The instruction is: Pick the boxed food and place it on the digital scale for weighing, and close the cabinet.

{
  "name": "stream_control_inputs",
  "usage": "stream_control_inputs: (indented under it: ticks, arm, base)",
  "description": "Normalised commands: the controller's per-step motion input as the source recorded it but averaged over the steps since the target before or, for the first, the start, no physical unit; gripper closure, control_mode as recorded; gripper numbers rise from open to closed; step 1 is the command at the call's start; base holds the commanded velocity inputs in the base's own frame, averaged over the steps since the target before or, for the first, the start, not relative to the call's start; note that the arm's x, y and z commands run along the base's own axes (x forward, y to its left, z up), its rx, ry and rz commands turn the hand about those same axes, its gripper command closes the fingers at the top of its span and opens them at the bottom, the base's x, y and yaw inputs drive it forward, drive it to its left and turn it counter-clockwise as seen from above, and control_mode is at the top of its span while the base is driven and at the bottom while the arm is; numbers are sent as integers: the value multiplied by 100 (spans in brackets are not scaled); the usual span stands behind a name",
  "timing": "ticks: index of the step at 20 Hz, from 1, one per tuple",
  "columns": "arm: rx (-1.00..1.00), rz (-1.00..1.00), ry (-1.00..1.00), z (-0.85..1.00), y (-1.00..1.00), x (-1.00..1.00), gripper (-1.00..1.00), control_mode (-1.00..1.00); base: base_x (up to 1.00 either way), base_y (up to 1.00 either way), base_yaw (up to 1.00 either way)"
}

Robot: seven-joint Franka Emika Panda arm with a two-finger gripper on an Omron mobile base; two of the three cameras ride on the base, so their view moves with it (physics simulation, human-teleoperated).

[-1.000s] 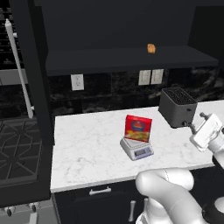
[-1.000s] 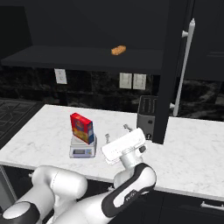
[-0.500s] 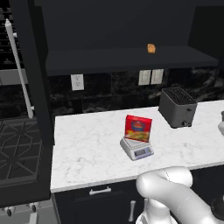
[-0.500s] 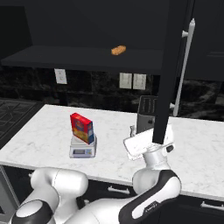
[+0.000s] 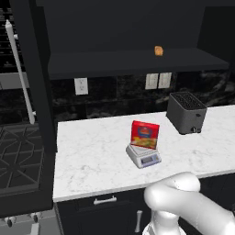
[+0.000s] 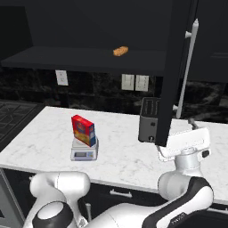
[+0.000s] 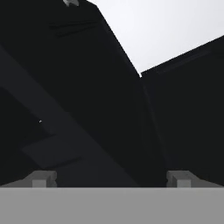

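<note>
Counter: white marble [image 5: 92,156] — mid-frame, holding boxed food [image 5: 145,135] upon digital scale [image 5: 143,155].
Cabinet: doors [image 6: 178,67] open, upper frame.
Gripper [image 7: 111,178]: spread wide — empty.

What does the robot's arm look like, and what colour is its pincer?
The arm is made of fat, rounded, glossy white tubes with dark bands at the joints. At its end sits a flat white hand block carrying the pincer, which has two small grey square tips. No cables show on it, but a small logo does.
</note>
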Motion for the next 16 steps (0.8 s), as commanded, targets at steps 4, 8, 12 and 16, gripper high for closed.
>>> stream_control_inputs:
  ticks: [4,8,12,16]
  arm:
    - [4,0,-1,-27,-63,-2,-100,-100]
    - [9,0,2,8,-76,0,-100,-100]
    - [2,0,0,69,-41,-10,-100,-100]
    - [-15,0,9,86,31,-31,-100,-100]
  base:
    - [0,0,0]
    - [0,0,0]
    - [0,0,0]
    - [0,0,0]
